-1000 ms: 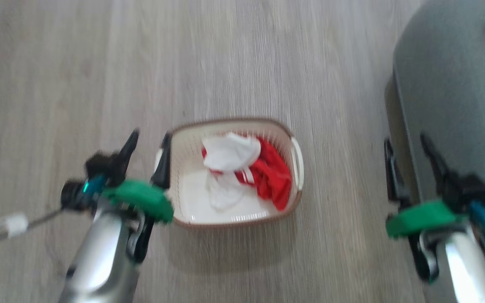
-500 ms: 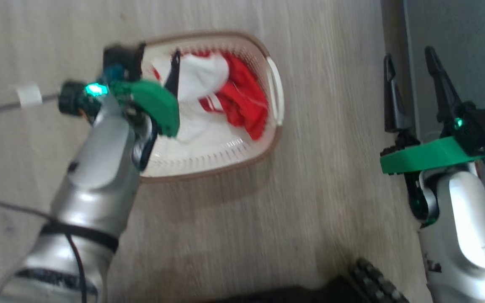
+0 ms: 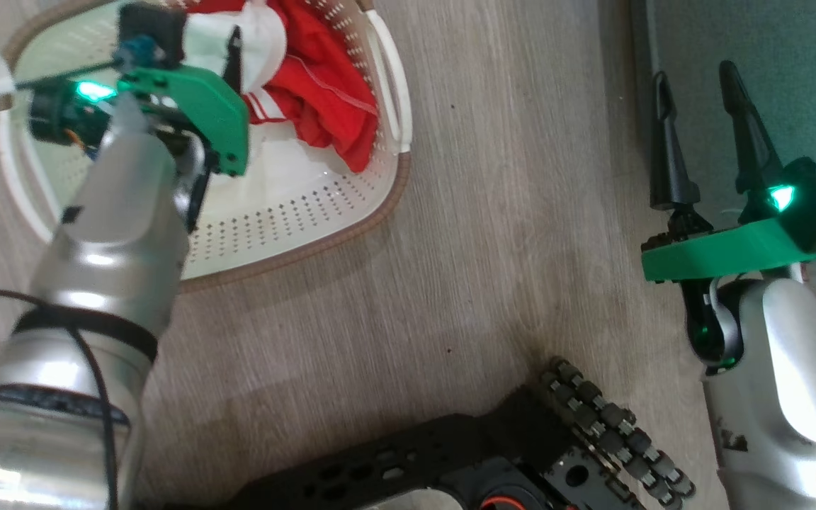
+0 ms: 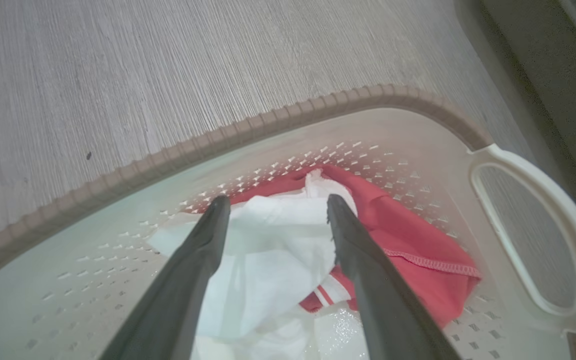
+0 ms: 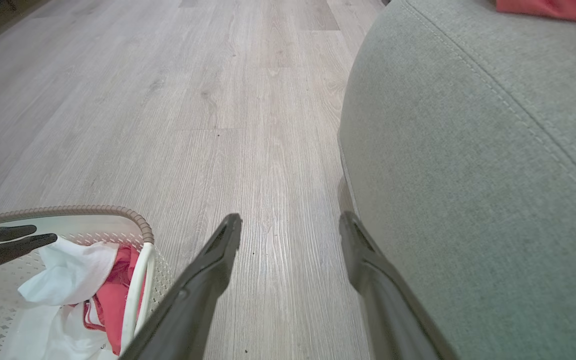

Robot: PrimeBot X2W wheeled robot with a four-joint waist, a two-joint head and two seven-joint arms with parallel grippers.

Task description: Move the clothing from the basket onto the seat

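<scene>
Partly done: red piece point(image 5: 548, 7) on seat point(image 5: 468, 150), clothing point(image 4: 268, 250) in basket point(image 4: 268, 130) between spread left fingers point(image 4: 193, 260), ungripped; right fingers point(image 5: 208, 280) spread, empty.

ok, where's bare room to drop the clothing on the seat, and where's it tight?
The seat is bare from its rounded stitched edge up to the red garment at its far end. The floor between basket and seat is free. Crowded: the basket's handle end, where the clothing bunches by the open left gripper.
</scene>
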